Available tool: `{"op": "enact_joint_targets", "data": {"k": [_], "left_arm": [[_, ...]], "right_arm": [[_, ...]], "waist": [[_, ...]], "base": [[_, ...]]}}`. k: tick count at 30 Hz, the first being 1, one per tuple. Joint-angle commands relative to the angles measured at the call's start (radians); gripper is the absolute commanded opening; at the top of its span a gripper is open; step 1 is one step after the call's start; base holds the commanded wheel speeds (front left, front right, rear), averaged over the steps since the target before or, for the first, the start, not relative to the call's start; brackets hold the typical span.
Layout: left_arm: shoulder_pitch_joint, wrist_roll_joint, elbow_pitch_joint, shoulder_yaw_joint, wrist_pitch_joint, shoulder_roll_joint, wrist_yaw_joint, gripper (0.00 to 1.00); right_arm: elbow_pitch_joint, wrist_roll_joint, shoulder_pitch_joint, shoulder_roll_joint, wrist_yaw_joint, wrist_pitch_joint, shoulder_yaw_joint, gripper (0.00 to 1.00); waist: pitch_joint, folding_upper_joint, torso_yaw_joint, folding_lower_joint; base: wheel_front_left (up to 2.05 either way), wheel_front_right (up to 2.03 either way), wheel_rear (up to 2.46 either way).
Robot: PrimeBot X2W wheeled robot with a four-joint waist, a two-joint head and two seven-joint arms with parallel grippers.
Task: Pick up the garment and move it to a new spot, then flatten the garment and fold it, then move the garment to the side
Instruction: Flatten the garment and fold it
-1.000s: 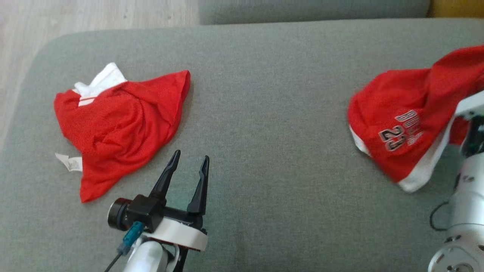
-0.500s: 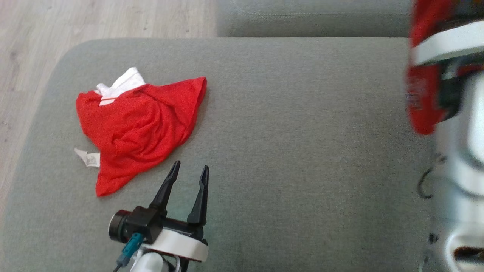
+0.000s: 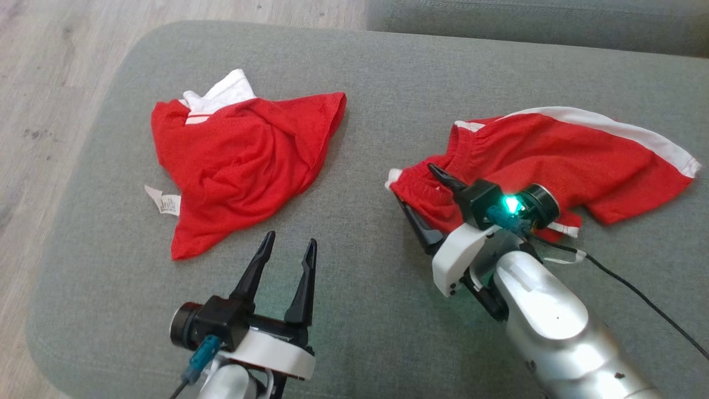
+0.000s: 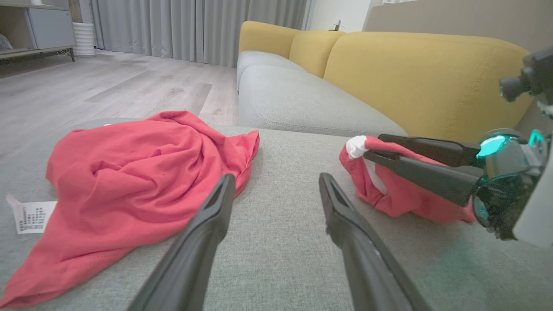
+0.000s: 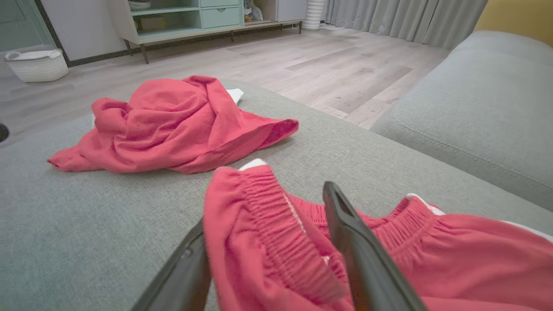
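**Shorts laid at the new spot; flattening is next**

The shorts (image 3: 554, 155) lie rumpled at three o'clock on the cushion (image 3: 388, 83). My right gripper (image 3: 414, 181) is spread wide, the waistband loose between its fingers. My left gripper (image 3: 291, 239), at six, gapes empty. Next, I reckon, both must pull opposite edges flat.

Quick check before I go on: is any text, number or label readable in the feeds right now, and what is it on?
On the white tag at the edge of the crumpled red shirt: rows of small dark print, too small to read.
On the red shorts with white trim: no lettering or number on the side that shows.
No other text that I can make out, so nothing can be quoted.
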Motion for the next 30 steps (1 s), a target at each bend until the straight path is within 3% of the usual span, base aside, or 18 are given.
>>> {"op": "enact_joint_targets", "data": {"k": [1, 10, 23, 30], "left_arm": [[-0.04, -0.001, -0.024, 0.025, -0.012, -0.003, 0.006, 1.0], [-0.028, 0.01, -0.028, 0.055, -0.012, -0.003, 0.011, 1.0], [0.006, 0.017, -0.042, 0.081, -0.012, -0.003, 0.014, 1.0], [0.019, 0.022, -0.048, 0.085, -0.012, -0.003, 0.013, 1.0]], "right_arm": [[-0.022, 0.018, -0.039, 0.009, 0.007, -0.022, 0.021, 1.0], [-0.023, 0.048, -0.056, 0.009, 0.007, -0.064, 0.047, 1.0], [-0.057, 0.004, 0.016, 0.009, 0.007, 0.081, 0.046, 1.0], [-0.09, -0.008, 0.081, -0.002, 0.007, 0.042, -0.084, 1.0]], "waist": [[0.002, 0.0, 0.0, 0.0], [-0.021, 0.0, -0.065, 0.0], [-0.089, 0.0, -0.162, 0.0], [-0.105, 0.0, -0.194, 0.0]], "base": [[0.0, 0.0, 0.0], [0.0, 0.0, 0.0], [0.0, 0.0, 0.0], [0.0, 0.0, 0.0]]}}
